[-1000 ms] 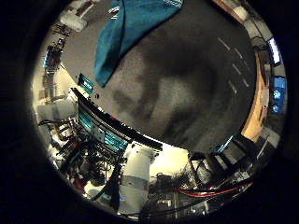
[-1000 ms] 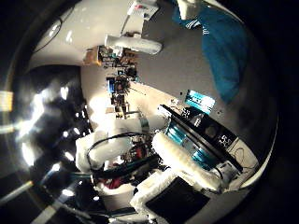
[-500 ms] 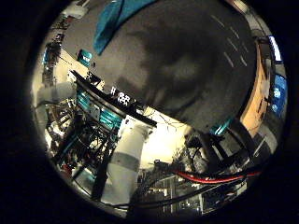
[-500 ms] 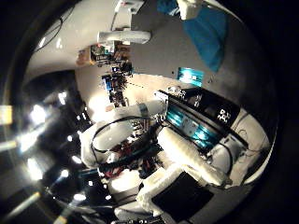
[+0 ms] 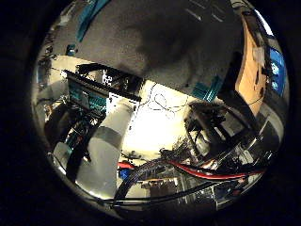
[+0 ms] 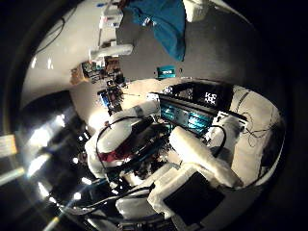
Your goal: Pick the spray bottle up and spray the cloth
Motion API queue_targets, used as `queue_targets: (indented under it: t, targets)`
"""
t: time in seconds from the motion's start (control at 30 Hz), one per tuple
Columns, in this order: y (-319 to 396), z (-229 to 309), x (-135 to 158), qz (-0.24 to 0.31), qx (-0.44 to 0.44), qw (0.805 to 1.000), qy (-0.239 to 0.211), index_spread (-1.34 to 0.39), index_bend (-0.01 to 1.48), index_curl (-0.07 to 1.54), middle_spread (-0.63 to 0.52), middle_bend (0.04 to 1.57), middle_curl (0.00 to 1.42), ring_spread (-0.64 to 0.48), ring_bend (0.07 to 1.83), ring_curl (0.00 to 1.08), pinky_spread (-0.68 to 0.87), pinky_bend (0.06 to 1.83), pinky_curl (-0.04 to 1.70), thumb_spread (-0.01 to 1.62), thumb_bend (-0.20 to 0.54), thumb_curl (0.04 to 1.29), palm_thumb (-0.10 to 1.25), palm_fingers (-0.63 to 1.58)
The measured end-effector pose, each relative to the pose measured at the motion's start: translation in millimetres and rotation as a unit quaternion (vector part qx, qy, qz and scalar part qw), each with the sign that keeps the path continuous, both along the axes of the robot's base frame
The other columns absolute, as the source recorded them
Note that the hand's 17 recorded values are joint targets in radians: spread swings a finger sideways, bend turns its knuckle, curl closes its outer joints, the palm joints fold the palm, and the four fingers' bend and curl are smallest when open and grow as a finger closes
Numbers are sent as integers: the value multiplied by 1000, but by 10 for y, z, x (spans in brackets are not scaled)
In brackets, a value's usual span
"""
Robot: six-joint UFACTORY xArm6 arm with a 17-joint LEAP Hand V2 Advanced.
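Note:
The teal cloth (image 6: 166, 24) lies crumpled on the grey table (image 6: 207, 53), far from the palm in the right thumb side palm view. A small white object (image 6: 111, 16) that may be the spray bottle stands on the table beside the cloth; it is too small to tell for sure. My right hand (image 6: 197, 159) shows as white and black finger parts reaching out straight, with nothing between them.
A white rounded bar (image 6: 112, 51) lies near the table's edge. A black and teal equipment rack (image 6: 192, 104) stands beside the table. A wooden edge (image 5: 249, 66) and a blue screen (image 5: 278, 71) border the table (image 5: 179, 47).
The whole picture has shifted in both views: the palm has turned and drawn away from the table. The cloth now sits smaller and nearer the edge. Nothing on the table has moved.

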State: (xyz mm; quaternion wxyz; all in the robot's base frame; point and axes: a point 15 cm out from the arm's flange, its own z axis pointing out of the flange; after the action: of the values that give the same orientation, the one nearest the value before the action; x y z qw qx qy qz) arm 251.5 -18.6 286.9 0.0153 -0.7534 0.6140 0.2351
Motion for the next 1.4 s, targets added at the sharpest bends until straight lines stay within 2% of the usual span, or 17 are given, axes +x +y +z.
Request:
queue_targets:
  t: [0.4,0.67,0.87,1.13,1.4]
  targets:
    - [-487,36,106,-50,-52,997,-42,-344,293,398,50,213,347,187,165,111,393,188,283,1169,-12,332,783,144]
    - [-705,28,77,-69,-77,994,-43,-344,307,399,31,229,350,176,167,111,392,184,279,1168,-15,333,815,158]
    - [-898,113,144,-68,-115,989,-63,-337,308,399,6,246,353,171,172,120,388,181,272,1169,-13,342,832,186]
    - [-1300,269,285,-62,-199,973,-95,-357,318,401,-12,246,351,156,173,131,382,182,265,1172,-15,357,846,214]
    - [-1537,349,223,-43,-251,963,-89,-358,321,405,-17,244,351,155,168,131,381,185,262,1170,-16,363,846,212]
